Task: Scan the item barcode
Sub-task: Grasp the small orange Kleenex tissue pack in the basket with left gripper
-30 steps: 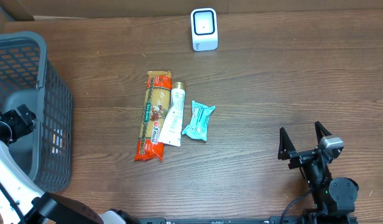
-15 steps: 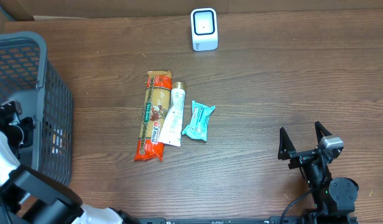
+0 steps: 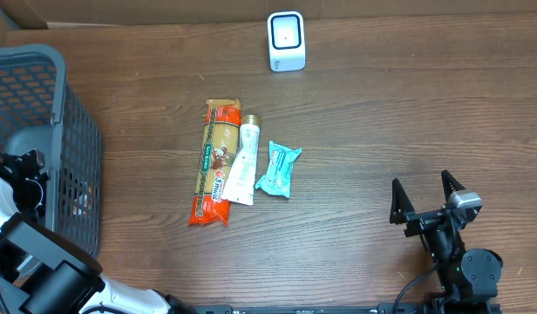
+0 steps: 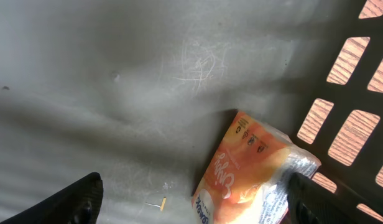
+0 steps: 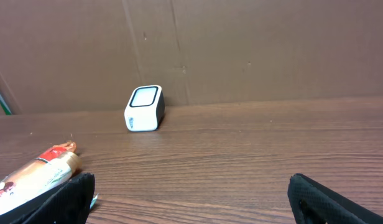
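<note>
Left gripper (image 4: 194, 200) was wide apart inside the grey basket (image 3: 77, 157), with the orange packet (image 4: 241, 168) lying on the basket floor between its fingers, not clamped. Right gripper (image 5: 194, 196) was also wide apart and empty, well above the bench (image 3: 408, 113), facing the scanner (image 5: 145, 109).

Orange packet (image 4: 241, 177) on grey basket floor (image 4: 148, 74)

Glossy packet (image 4: 241, 174) lies in scuffed matt plastic basket (image 4: 148, 93).

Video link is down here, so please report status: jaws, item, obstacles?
Left gripper inside grey basket, jaws open above orange packet, nothing held. Right gripper open, empty. Nothing stands before scanner.
</note>
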You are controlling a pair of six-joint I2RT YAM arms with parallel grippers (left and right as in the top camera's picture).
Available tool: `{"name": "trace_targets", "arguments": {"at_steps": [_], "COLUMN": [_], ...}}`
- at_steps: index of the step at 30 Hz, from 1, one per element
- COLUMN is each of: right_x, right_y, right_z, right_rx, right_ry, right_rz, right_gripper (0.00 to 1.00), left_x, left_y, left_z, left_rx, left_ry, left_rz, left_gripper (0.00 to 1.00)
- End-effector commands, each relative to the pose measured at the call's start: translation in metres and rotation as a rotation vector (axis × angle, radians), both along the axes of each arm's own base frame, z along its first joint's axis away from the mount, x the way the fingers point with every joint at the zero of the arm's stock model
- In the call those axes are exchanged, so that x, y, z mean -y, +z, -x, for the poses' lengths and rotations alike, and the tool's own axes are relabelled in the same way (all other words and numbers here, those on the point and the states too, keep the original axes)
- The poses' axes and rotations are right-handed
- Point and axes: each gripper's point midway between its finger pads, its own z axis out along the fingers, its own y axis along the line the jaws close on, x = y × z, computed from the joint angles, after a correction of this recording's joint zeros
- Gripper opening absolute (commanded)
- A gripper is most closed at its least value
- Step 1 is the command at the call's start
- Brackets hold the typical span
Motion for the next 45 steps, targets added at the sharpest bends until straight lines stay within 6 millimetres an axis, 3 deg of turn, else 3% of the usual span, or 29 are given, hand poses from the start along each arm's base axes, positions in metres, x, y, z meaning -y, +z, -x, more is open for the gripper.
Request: {"name": "trace_targets", "arguments": {"at_steps": [1, 7, 13, 17, 24, 33, 39, 45], "right_x": [0.000, 0.000, 0.000, 0.000, 0.000, 0.000, 0.000, 0.000], "right_y": [-0.002, -0.002, -0.002, -0.002, -0.002, -0.002, -0.002, -0.002], "right_z": [0.000, 0.000, 0.000, 0.000, 0.000, 0.000, 0.000, 0.000], "right_rx": [0.004, 0.004, 0.004, 0.004, 0.004, 0.004, 0.004, 0.004], "right_ry": [-0.001, -0.001, -0.001, -0.001, -0.001, -0.001, -0.001, -0.001], "right_rz": [-0.002, -0.002, -0.002, -0.002, -0.002, -0.002, -0.002, -0.002], "right_gripper": [1.00, 1.00, 1.00, 1.00, 1.00, 1.00, 1.00, 1.00], "left_x": [0.004, 0.003, -0.011, -0.025, -0.028, 0.004, 0.008, 0.023], "left_y": [-0.009, -0.013, -0.020, -0.019, -0.017, -0.012, -0.014, -0.032], "left_z": [-0.002, -0.002, 0.015, 0.029, 0.021, -0.019, -0.016, -0.008], "left_rx": [-0.001, 0.001, -0.105, -0.180, -0.158, 0.057, 0.050, 0.036], "left_ry": [-0.019, -0.019, 0.034, 0.138, 0.134, -0.015, -0.032, -0.070], "left_rz": [0.024, 0.020, -0.045, -0.114, -0.127, 0.033, 0.046, 0.087], "left_gripper": [0.85, 0.82, 0.64, 0.66, 0.69, 0.71, 0.73, 0.69]}}
